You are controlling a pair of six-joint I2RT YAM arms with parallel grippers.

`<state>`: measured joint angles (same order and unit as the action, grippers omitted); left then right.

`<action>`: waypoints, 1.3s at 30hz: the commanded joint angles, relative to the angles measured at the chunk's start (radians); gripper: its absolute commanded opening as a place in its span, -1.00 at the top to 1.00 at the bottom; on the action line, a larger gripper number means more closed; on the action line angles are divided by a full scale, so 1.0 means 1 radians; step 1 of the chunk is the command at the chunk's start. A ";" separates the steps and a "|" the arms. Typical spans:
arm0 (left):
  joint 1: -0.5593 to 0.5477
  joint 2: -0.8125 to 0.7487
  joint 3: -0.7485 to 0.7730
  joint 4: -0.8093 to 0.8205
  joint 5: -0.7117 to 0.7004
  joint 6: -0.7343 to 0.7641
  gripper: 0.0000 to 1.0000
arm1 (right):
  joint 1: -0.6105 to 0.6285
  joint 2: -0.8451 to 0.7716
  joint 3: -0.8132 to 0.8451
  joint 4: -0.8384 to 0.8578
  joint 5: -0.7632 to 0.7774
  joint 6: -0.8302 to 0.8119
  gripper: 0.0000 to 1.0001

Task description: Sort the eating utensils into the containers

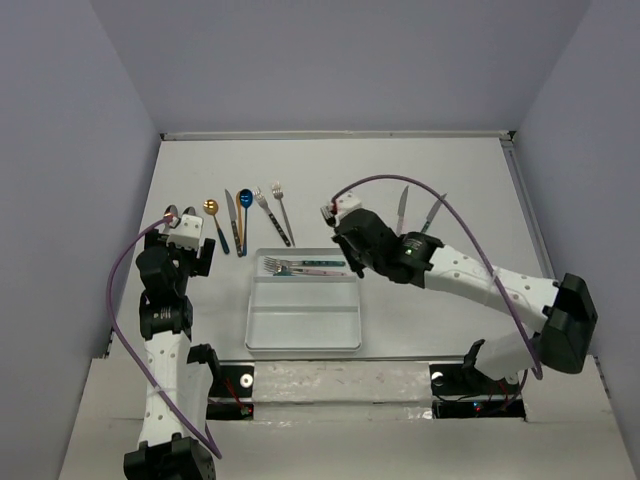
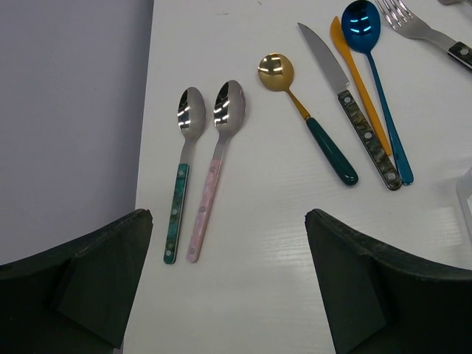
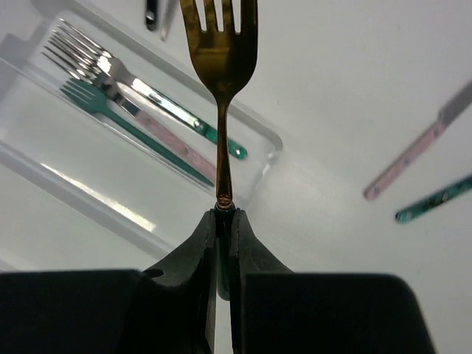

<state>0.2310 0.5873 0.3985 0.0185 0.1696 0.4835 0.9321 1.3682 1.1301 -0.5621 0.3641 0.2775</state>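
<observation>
**Fig.** Right gripper (image 3: 223, 215) clamps the gold fork (image 3: 220, 51) by its handle by the far right corner of the tray (image 1: 303, 335), where forks (image 3: 110, 70) already lie: like with like. Left gripper (image 2: 230, 251), jaws spread wide, empty, hovers above 2 spoons (image 2: 214, 166) by the left edge of the desk (image 1: 450, 180).

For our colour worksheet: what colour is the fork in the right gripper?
Gold. The fork shows best in the right wrist view.

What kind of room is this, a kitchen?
Probably a robot test booth, not a kitchen. Plain grey walls box in a white table, two cabled robot arms are bolted at its edge, and the right pincer holds a gold fork near a white tray.
</observation>
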 commanded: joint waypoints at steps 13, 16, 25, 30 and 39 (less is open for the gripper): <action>0.005 0.014 -0.013 0.052 -0.087 -0.003 -0.98 | 0.157 0.617 0.364 0.272 0.059 -0.866 0.95; 0.005 0.017 -0.012 0.052 -0.087 -0.003 -0.98 | 0.166 0.663 0.365 0.297 0.081 -0.909 0.92; 0.005 0.025 -0.010 0.051 -0.093 -0.003 -0.98 | 0.166 0.664 0.329 0.352 0.119 -0.946 0.46; 0.005 0.029 -0.010 0.052 -0.097 -0.003 -0.98 | 0.166 0.576 0.307 0.413 0.174 -0.862 0.31; 0.005 0.052 0.022 0.075 -0.122 0.018 -0.98 | 0.140 0.274 0.266 0.525 0.246 -0.542 -0.75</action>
<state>0.2310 0.6201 0.3985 0.0360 0.0662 0.4824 1.0882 1.8133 1.4033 -0.1635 0.5068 -0.4854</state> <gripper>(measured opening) 0.989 0.689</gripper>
